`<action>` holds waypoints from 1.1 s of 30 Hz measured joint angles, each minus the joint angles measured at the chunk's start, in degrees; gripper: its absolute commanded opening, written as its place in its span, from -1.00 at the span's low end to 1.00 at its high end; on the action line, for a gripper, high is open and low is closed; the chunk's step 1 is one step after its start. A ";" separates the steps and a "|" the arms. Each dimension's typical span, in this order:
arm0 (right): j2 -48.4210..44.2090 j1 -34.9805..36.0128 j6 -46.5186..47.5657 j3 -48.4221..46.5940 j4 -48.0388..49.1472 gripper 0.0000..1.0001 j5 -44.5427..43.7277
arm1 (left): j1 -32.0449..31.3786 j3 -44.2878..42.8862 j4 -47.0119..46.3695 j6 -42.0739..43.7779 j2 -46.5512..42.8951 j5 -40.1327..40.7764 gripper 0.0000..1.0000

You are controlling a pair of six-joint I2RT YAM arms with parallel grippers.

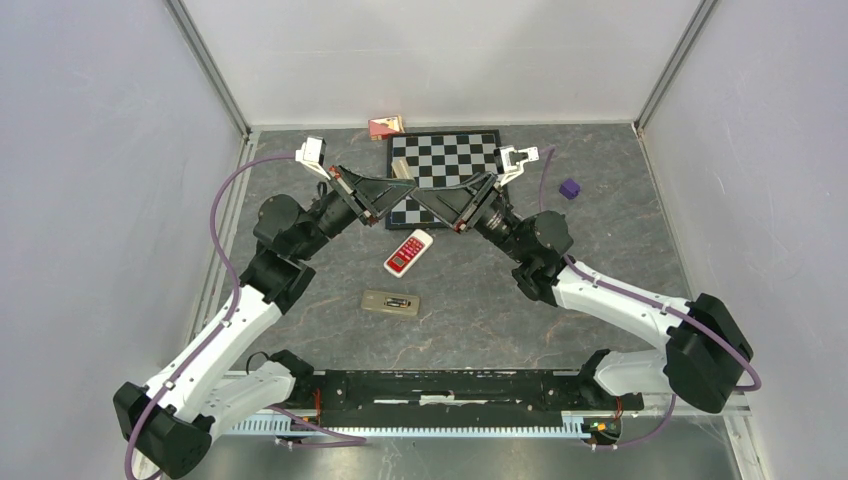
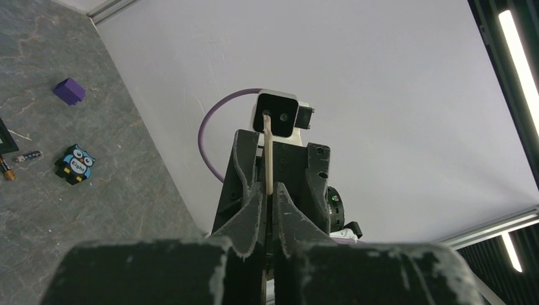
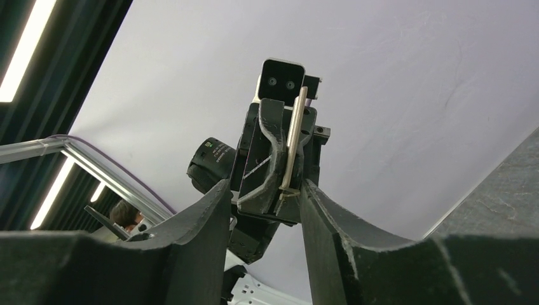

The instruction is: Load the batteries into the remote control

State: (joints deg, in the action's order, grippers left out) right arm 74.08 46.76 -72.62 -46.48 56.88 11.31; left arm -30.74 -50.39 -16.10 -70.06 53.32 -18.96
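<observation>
Batteries (image 2: 28, 155): two small cells lie loose on the grey tabletop (image 2: 95, 210), next to an owl tile (image 2: 75, 164) and well apart from both my grippers. My left gripper (image 2: 269, 190) is raised and clamped on a thin beige strip (image 2: 269, 152). My right gripper (image 3: 264, 190) faces it, fingers parted on either side of the strip; I cannot tell if they touch it. A beige remote control (image 1: 391, 302) lies below, near a red-and-white remote (image 1: 408, 252).
</observation>
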 measured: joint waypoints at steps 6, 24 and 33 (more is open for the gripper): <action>0.59 0.00 -1.03 0.00 0.02 -0.44 -0.46 | 0.00 0.20 -0.92 -1.33 0.02 -0.04 -0.96; 0.98 -1.40 -2.67 0.09 -6.97 -1.00 2.12 | 0.55 0.57 2.51 -0.39 -1.40 0.42 0.26; -2.58 -4.52 -4.17 1.73 -9.44 -1.00 10.01 | 6.01 -0.85 7.58 2.32 -0.59 -7.04 0.25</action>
State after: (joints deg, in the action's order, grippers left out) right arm 71.50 42.24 -76.79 -44.75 47.44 21.32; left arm -24.73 -51.24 -8.51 -67.75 52.73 -26.00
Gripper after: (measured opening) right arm 0.032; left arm 0.655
